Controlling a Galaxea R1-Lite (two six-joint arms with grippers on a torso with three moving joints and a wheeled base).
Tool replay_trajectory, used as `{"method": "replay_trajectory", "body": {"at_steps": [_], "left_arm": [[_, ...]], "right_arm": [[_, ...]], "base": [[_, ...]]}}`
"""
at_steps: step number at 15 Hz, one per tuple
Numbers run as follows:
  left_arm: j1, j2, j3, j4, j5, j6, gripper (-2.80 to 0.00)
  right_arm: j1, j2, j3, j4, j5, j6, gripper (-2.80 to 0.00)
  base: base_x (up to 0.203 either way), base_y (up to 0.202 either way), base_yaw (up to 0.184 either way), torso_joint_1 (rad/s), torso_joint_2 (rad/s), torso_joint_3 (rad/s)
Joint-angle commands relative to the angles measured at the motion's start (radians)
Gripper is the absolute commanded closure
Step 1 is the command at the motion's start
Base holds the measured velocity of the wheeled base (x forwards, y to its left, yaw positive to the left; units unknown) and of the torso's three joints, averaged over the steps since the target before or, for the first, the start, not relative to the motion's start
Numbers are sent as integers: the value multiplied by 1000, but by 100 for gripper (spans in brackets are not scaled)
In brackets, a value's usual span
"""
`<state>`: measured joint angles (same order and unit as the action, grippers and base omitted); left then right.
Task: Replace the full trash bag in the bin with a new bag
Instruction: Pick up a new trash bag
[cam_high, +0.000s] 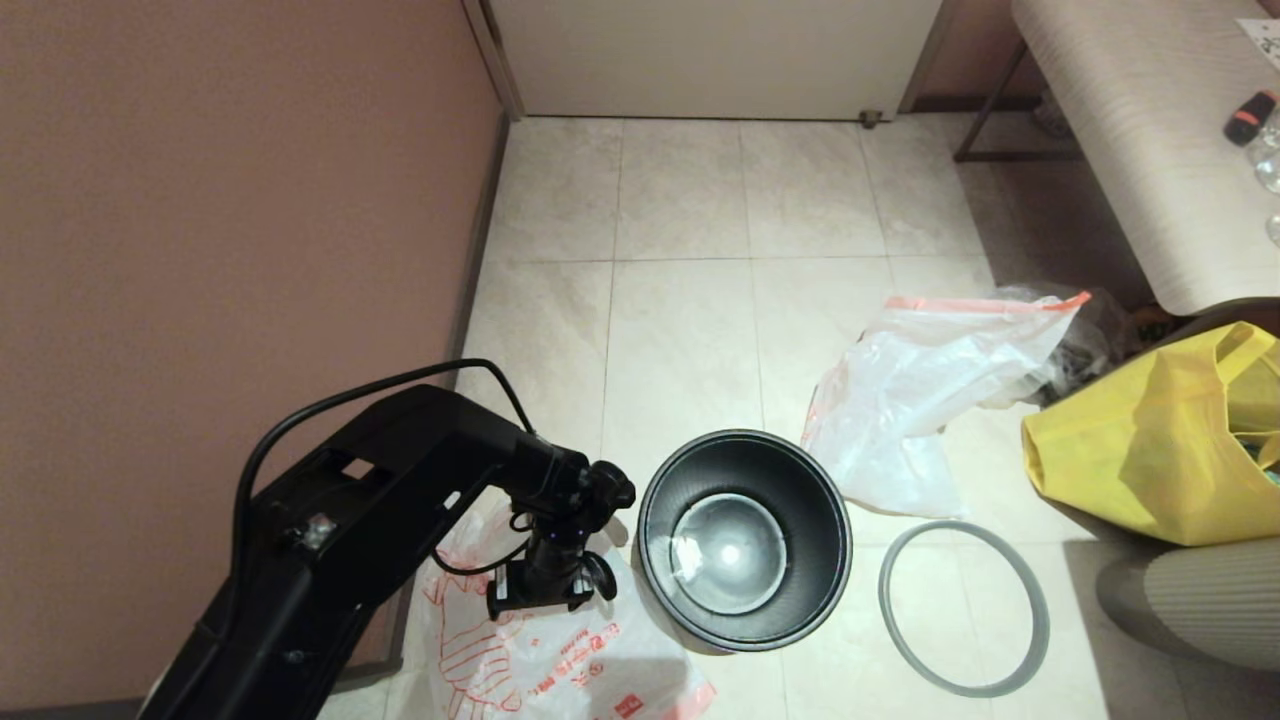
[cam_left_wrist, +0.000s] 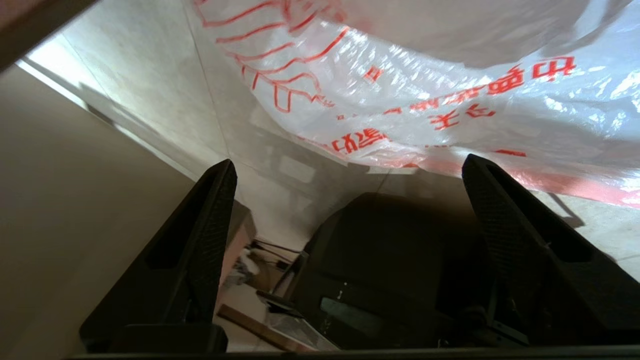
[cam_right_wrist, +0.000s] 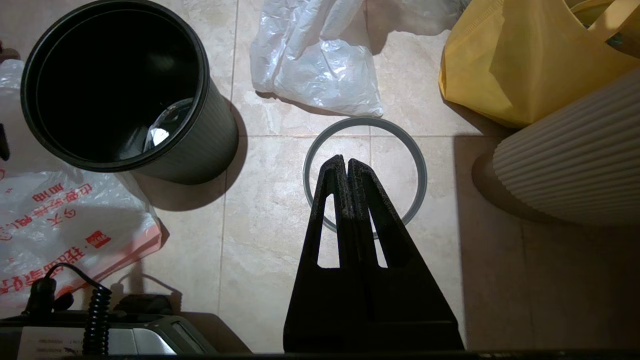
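1. I see one bin (cam_high: 745, 540), a small black bucket, standing upright on the tiled floor (cam_high: 680, 330). There is no bag in it. At its bottom lies something small and pale that I cannot make out.
2. Its grey ring (cam_high: 963, 607) is off and lies flat on the floor just to the right of the bin, not touching it.
3. I count two printed white bags. One with red drawing and lettering (cam_high: 560, 650) lies spread on the floor left of the bin, toward the near edge of the head view. Which of them is the new bag I cannot tell.
4. The second bag (cam_high: 925, 385), with an orange-red hem, lies crumpled on the floor beyond and right of the bin. Its near edge is close to the ring.
5. One yellow tote (cam_high: 1150, 440) stands open at the right, beside a ribbed beige object (cam_right_wrist: 575, 165). What it holds I cannot tell.
6. My left tool (cam_high: 545, 590) hangs over the printed bag by the bin, fingers wide apart and holding nothing.
7. My right tool (cam_right_wrist: 347, 165) is parked above the grey ring, fingers pressed together, empty.
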<state>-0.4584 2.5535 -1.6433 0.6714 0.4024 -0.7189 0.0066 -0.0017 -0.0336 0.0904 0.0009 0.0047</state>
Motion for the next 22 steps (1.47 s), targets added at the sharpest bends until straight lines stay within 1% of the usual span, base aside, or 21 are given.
{"method": "replay_trajectory", "body": {"at_steps": [1,2,3,5,6,7,8,10,12,16,17,18,19,20,21,22], "left_arm": [[-14,-103,110,-58,5,-27,-280],[-16,-127,188,-151,10,-36,-280],[-19,-144,272,-255,32,-42,-280],[-23,-150,431,-501,128,-67,-280],[-24,-132,466,-575,158,-78,-280],[-21,-108,464,-587,180,-83,-280],[-17,-82,420,-584,206,-84,-280],[-15,-25,309,-541,254,-70,-280],[-3,47,134,-450,307,-64,-280],[18,222,-255,-221,366,-80,-280],[19,265,-315,-215,377,-46,-280],[26,279,-332,-292,372,39,-280],[46,281,-332,-402,346,118,-280],[69,278,-331,-458,291,163,-280],[73,267,-331,-480,262,167,-280],[72,257,-330,-512,250,164,-280]], "right_arm": [[0,2,0,0,1,0,0],[0,2,0,0,-1,0,0],[0,2,0,0,1,0,0],[0,2,0,1,1,0,0],[0,2,0,0,0,0,0],[0,2,0,1,0,0,0],[0,2,0,0,1,0,0],[0,2,0,1,0,0,0],[0,2,0,1,1,0,0],[0,2,0,0,0,0,0],[0,2,0,2,1,0,0],[0,2,0,0,1,0,0],[0,2,0,1,-1,0,0],[0,2,0,0,1,0,0],[0,2,0,2,-1,0,0],[0,2,0,1,0,0,0]], "base": [[0,0,0,0,0,0],[0,0,0,0,0,0],[0,0,0,0,0,0],[0,0,0,0,0,0],[0,0,0,0,0,0],[0,0,0,0,0,0],[0,0,0,0,0,0],[0,0,0,0,0,0],[0,0,0,0,0,0],[0,0,0,0,0,0],[0,0,0,0,0,0],[0,0,0,0,0,0],[0,0,0,0,0,0],[0,0,0,0,0,0],[0,0,0,0,0,0],[0,0,0,0,0,0]]}}
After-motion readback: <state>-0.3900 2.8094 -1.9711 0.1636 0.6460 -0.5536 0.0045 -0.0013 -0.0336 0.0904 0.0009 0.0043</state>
